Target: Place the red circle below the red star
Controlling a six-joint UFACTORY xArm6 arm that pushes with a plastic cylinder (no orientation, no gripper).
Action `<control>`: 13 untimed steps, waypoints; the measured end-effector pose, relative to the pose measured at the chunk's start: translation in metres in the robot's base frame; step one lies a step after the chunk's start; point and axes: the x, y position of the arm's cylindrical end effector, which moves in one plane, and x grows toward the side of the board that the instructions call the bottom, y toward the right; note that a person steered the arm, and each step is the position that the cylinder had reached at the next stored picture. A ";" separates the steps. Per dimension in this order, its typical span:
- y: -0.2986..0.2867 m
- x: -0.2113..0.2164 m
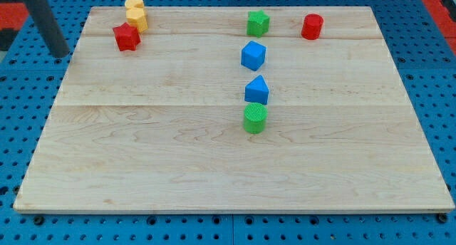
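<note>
The pale wooden board point(214, 167) lies on a blue perforated bench point(442, 74) and carries eight small coloured blocks. The dark rod enters at the view's top left; my tip point(63, 55) sits off the board's left edge, over the blue bench, touching no block. The rod has no jaws, so there is nothing to open or close, and it holds nothing. The red star-shaped block point(126, 37) stands near the board's top left corner, the nearest block to my tip yet clearly apart from it. Touching or just beside the star on its upper right is a yellow block point(137, 18), with a second yellow block point(134, 4) directly above it at the board's top edge; their exact shapes cannot be made out. The red cylindrical block, the task's red circle point(312, 26), stands near the top right of the board, well apart from the red star and roughly level with it, not below it. To the circle's left is a green star-shaped block point(258, 23). Below that runs a loose column: a blue angular block point(253, 55), then a blue block with a peaked top point(257, 90), then a green cylindrical block point(255, 118) touching or just beside the blue one above it.
</note>
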 end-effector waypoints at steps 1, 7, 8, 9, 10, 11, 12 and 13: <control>0.057 0.031; 0.361 -0.138; 0.438 -0.132; 0.503 -0.102; 0.472 -0.096; 0.439 -0.071; 0.450 -0.038; 0.460 -0.019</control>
